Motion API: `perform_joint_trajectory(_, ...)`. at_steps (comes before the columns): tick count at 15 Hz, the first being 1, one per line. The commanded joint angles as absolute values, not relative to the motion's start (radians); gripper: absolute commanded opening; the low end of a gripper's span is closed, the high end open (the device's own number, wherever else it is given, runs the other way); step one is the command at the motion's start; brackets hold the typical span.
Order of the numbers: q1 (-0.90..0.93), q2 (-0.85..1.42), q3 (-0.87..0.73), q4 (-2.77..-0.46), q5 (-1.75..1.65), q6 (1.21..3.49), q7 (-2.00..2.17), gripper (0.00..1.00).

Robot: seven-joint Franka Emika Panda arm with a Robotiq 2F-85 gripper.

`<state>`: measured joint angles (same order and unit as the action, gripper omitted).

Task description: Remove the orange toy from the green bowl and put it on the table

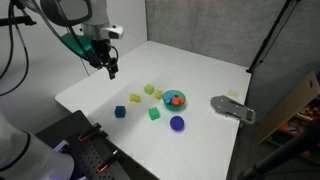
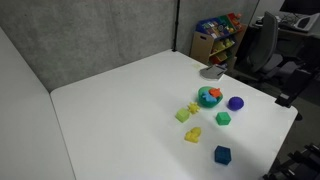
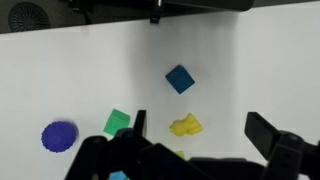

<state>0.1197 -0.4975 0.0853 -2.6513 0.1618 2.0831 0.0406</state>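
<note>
The orange toy (image 1: 177, 99) lies inside the green bowl (image 1: 168, 96) near the middle of the white table (image 1: 200, 65). Both show in both exterior views, the toy (image 2: 210, 93) in the bowl (image 2: 204, 100). My gripper (image 1: 110, 68) hangs above the table's far left part, well away from the bowl. In the wrist view its fingers (image 3: 203, 130) are open and empty, high over a yellow piece (image 3: 185, 126). The toy is not visible in the wrist view.
Around the bowl lie a purple ball (image 1: 177, 123), a green cube (image 1: 154, 114), a blue cube (image 1: 120, 112) and yellow-green pieces (image 1: 149, 90). A grey object (image 1: 232, 108) sits at the table's edge. A toy shelf (image 2: 218, 35) stands behind the table.
</note>
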Motion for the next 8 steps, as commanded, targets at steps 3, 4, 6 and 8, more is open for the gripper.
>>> perform_joint_trajectory(3,0.074,-0.333,0.101,-2.508,0.1,2.133,0.107,1.0)
perform_joint_trajectory(4,0.073,-0.297,0.103,-2.486,0.092,2.153,0.113,1.0)
perform_joint_trajectory(6,0.073,-0.227,0.107,-2.446,0.077,2.191,0.133,1.0)
perform_joint_trajectory(8,0.081,-0.152,0.114,-2.416,0.072,2.249,0.157,1.0)
